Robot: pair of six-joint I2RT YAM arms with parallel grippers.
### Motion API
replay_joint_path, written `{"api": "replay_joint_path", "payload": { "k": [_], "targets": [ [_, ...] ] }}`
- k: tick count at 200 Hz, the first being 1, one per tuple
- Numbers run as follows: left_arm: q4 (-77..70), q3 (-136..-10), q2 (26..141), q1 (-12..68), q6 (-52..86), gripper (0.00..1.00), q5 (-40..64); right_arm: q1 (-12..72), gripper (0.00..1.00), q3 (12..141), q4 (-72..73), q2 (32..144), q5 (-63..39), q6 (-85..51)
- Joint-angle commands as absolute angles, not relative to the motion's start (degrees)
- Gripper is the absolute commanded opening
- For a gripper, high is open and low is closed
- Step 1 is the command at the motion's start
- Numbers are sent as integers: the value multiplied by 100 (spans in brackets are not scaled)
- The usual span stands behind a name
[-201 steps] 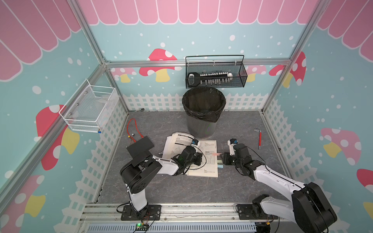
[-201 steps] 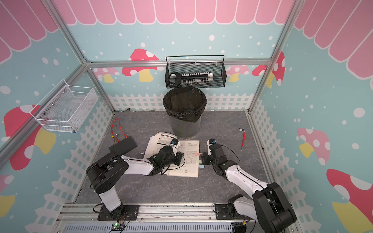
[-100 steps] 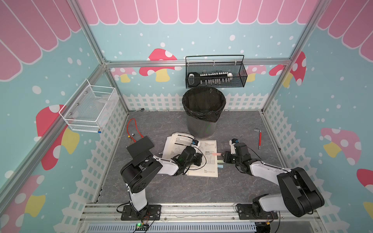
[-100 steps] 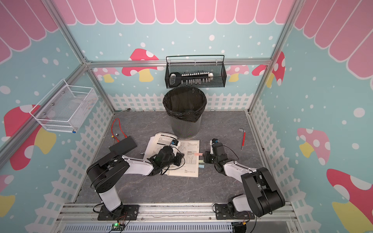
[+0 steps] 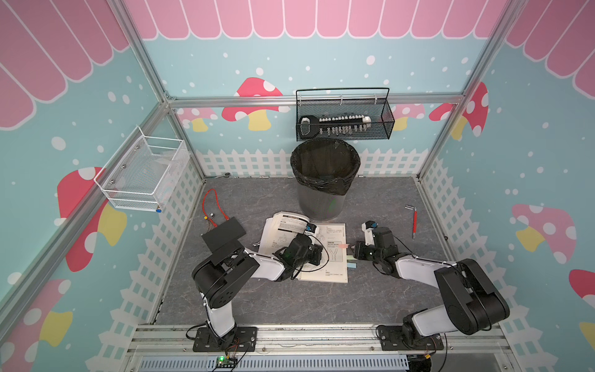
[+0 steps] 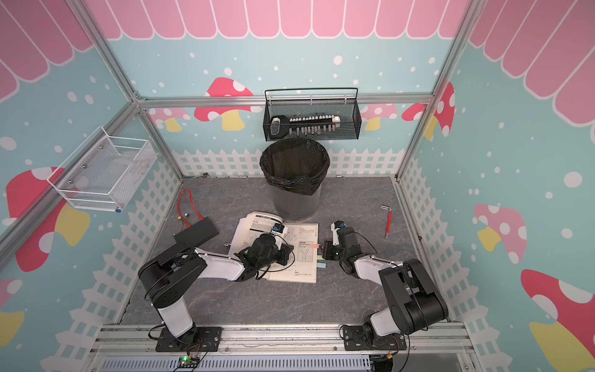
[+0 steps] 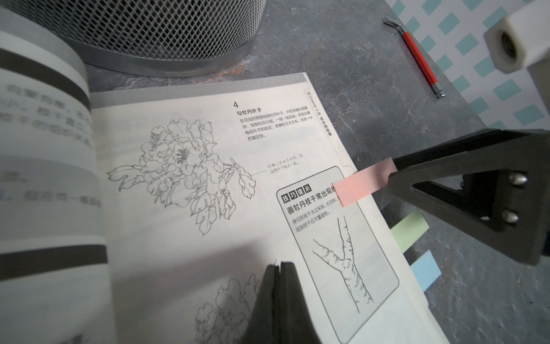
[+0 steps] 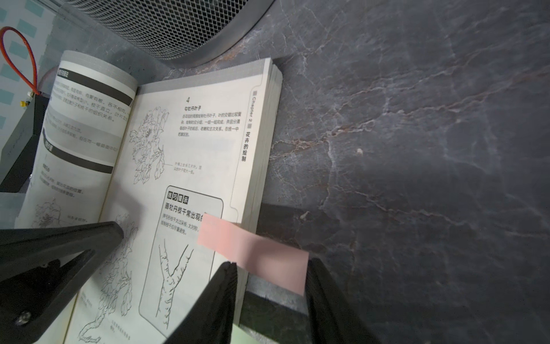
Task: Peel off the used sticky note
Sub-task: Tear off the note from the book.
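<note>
While the tabletop (image 5: 289, 299) inside mushroom-print walls (image 5: 322, 48) is carrying a book (image 5: 335, 273), left pincer (image 7: 277, 266), closed, is pressing it; right pincer (image 8: 270, 262), apart, is straddling the sticky note (image 8: 238, 238).

Matt black plastic on my left end effector (image 7: 278, 268) and on my right end effector (image 8: 272, 263), small shiny metal screws set in the right one. The book (image 7: 193, 193) is plain matt paper, and the pink sticky note (image 7: 363, 184) at its edge is matt paper too. Under the book, the counter (image 8: 416, 149) looks like smooth dark veined stone. Next to the book, the bin (image 7: 148, 29): metal mesh, smooth band.
</note>
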State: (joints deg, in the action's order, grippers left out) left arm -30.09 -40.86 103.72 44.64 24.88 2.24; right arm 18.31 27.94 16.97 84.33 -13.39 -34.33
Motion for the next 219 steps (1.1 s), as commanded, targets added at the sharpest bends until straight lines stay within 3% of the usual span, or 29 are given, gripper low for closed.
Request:
{"api": "replay_joint_path", "payload": {
  "k": [1,21,55,110,219],
  "targets": [
    [-2761,-3947,10521,4412,2498,0,251,1800,41,2923,1852,8597,-1406,-3408],
    [-2751,-3927,10503,4412,2504,0,238,1802,35,2965,1881,8683,-1415,-3407],
    [-2733,-3903,10485,4412,2502,0,215,1797,17,2997,1899,8620,-1390,-3466],
    [-2729,-3910,10525,4412,2522,0,228,1802,2,3208,1837,8521,-1475,-3459],
    [-2753,-3876,10572,4412,2541,0,198,1802,0,4173,1189,8600,-1402,-3263]
  ]
}}
